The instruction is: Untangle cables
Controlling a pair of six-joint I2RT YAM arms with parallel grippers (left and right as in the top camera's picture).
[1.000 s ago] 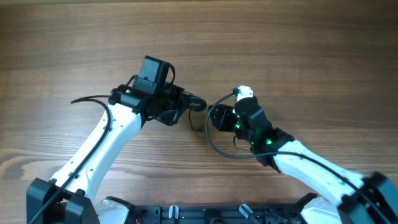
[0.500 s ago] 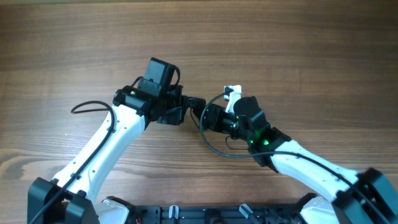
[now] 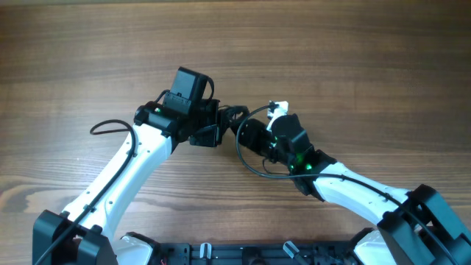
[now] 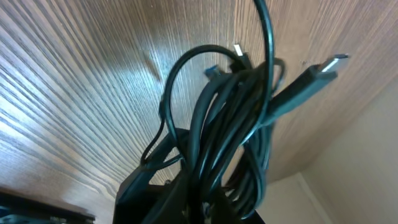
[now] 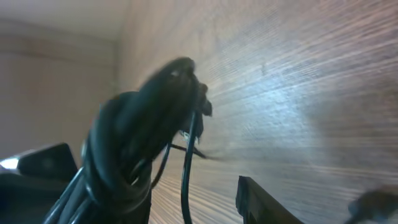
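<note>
Fingers of the left gripper (image 3: 221,125) are clenched on the cable bundle (image 4: 230,137). In the left wrist view the black cords come up from between them as one thick twisted bunch, with the wooden table (image 3: 353,59) behind. The right gripper (image 3: 246,135) sits just beside the same bundle, at about 4 o'clock from it in the overhead view. Its wrist view is blurred; one finger (image 5: 261,199) shows apart from the cords, and I cannot tell whether the jaws hold anything.

The bundle is between the two grippers, a little toward 12 o'clock from the table centre. A flat metal plug end (image 4: 324,66) sticks out of it toward 2 o'clock in the left wrist view. One loose loop (image 3: 254,171) drops toward 6 o'clock under the right wrist.

In my judgement the task is at its early part. No cord lies separate on the wood and the strands cross and wrap each other, so nearly all the pulling apart is left to do.
</note>
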